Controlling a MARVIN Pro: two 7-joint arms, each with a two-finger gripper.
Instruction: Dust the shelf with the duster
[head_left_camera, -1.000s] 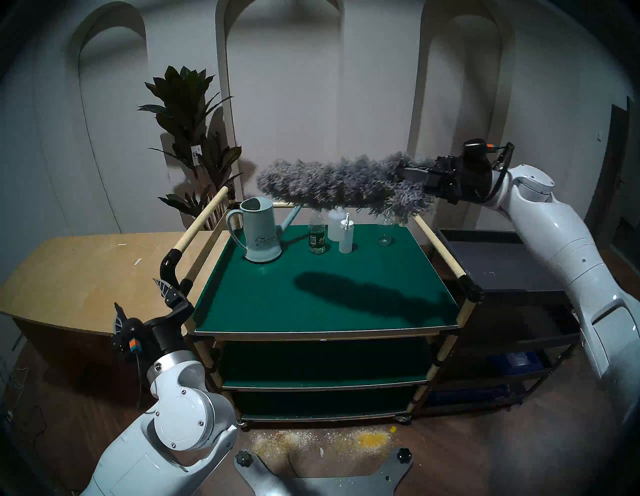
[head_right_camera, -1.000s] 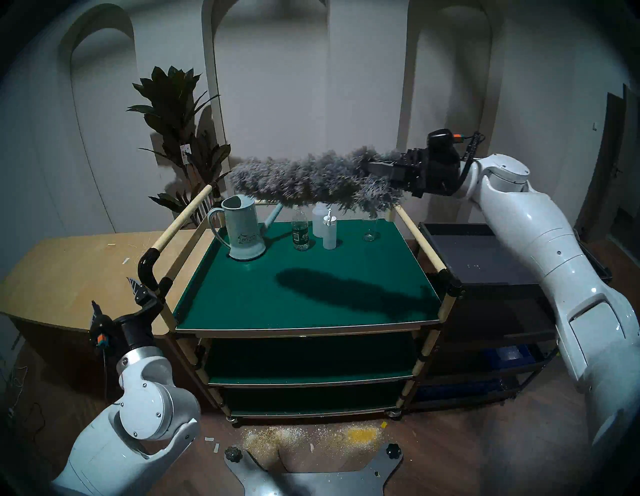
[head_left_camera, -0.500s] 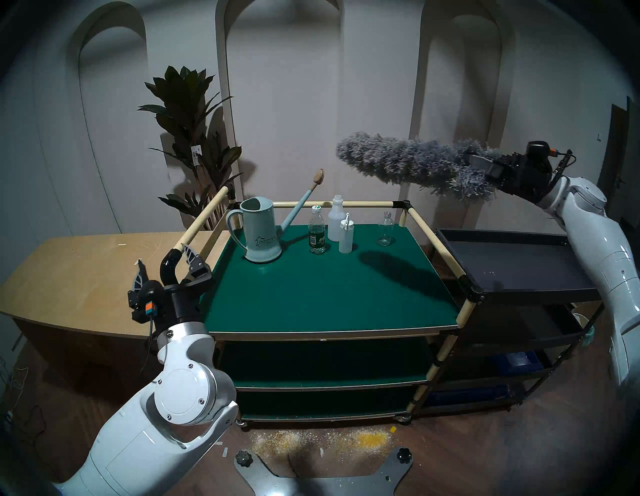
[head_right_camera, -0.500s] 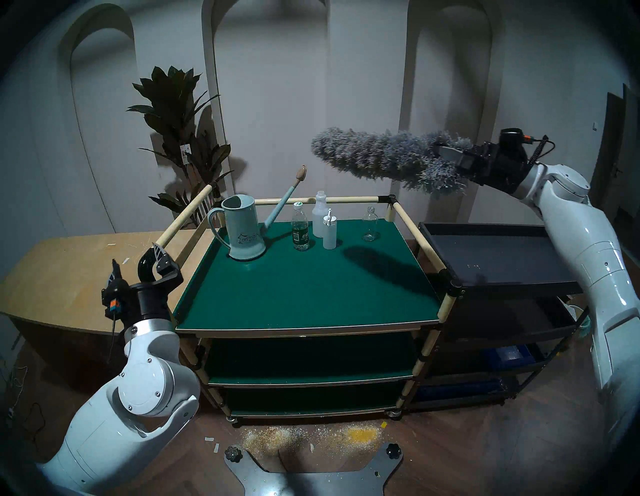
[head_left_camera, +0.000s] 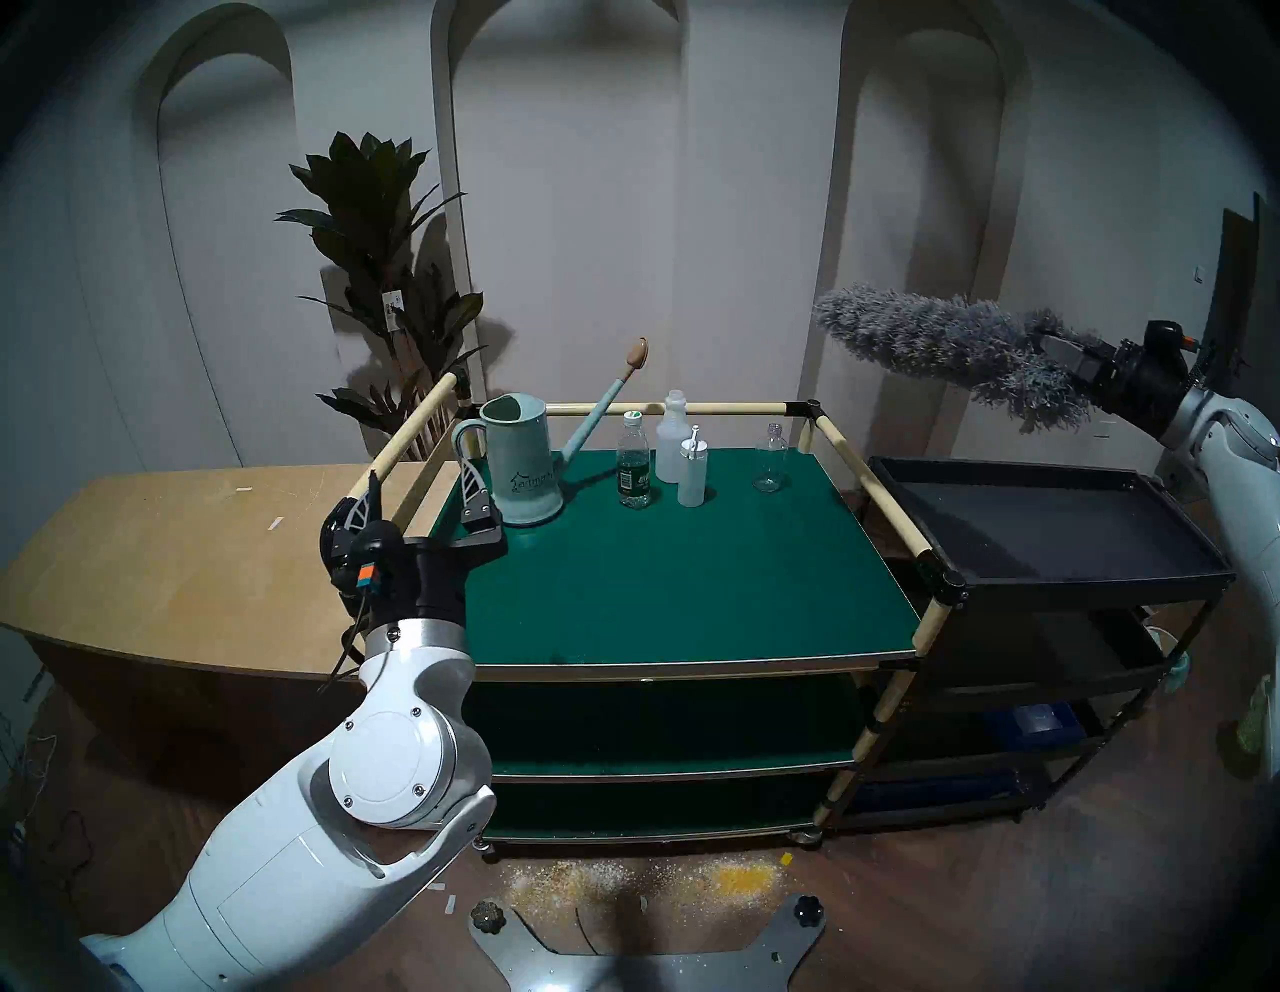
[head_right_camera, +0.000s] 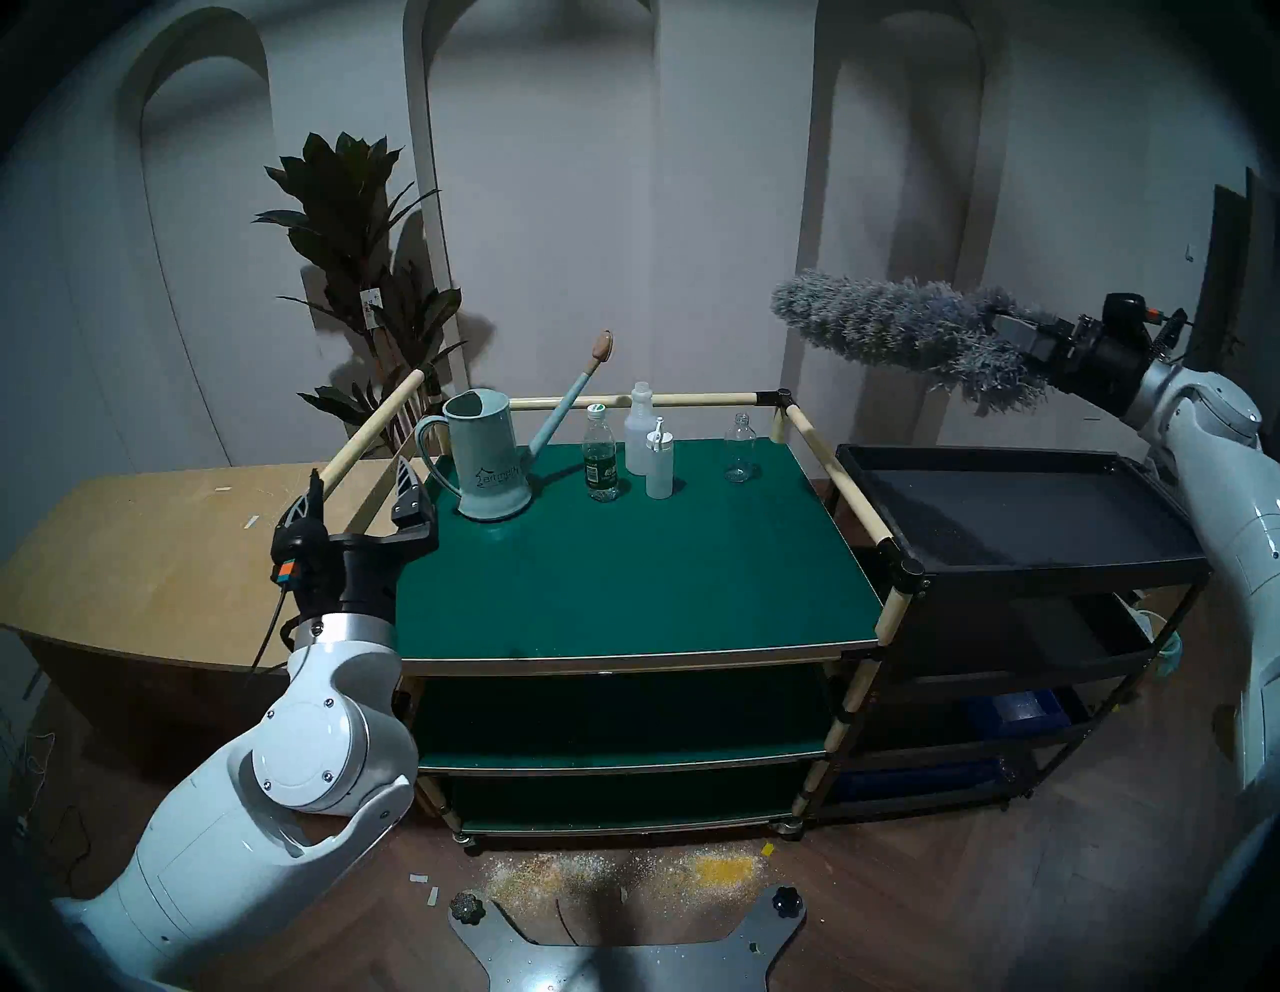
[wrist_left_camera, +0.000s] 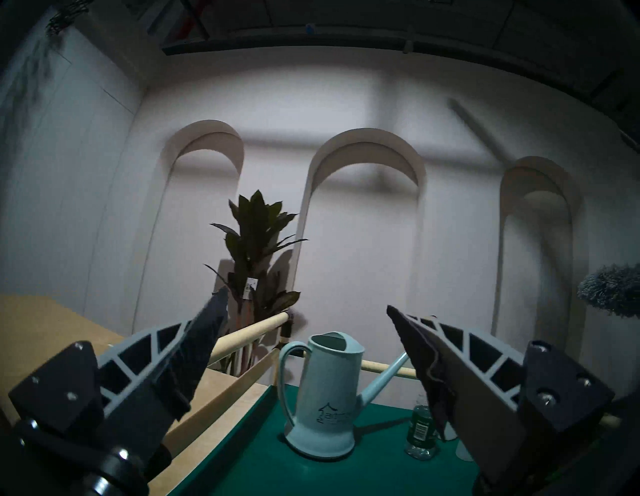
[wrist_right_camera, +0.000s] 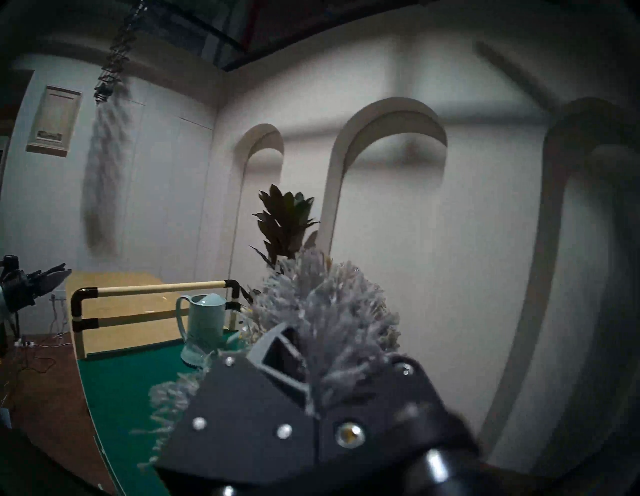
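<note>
Holding the duster (head_left_camera: 949, 344) by its handle end, the right gripper (head_left_camera: 1070, 357) is high in the air at the right side of the scene, above the black tray cart (head_left_camera: 1039, 533). Its jaws are pressed together on the duster, and grey strands come out around the fingers in the right wrist view. The fluffy grey head lies almost level and points toward the middle of the room. It is off the shelf (head_left_camera: 679, 575) and touches nothing.

The shelf is the dark-green top board of a three-tier cart, with cream tube rails (head_left_camera: 699, 409) and black joints around it. At its far part stand a pale blue watering can (head_left_camera: 523, 461), a water bottle with a green label (head_left_camera: 634, 461), a white plastic bottle (head_left_camera: 672, 436), a small white pump bottle (head_left_camera: 692, 467) and a clear glass bottle (head_left_camera: 770, 458). All of them are upright. The near part of the board is bare.

The left gripper (head_left_camera: 422, 492) is in front of the shelf's near left corner, well short of the watering can. Its two fingers (wrist_left_camera: 194, 353) stand well apart and hold nothing. Both fingers are in the air in front of the cart's near edge, not over the green board.

A dark-leaved plant (head_left_camera: 381, 277) stands behind the cart by the white wall. Yellow and white powder (head_left_camera: 644, 883) lies scattered on the floor in front of the cart.
</note>
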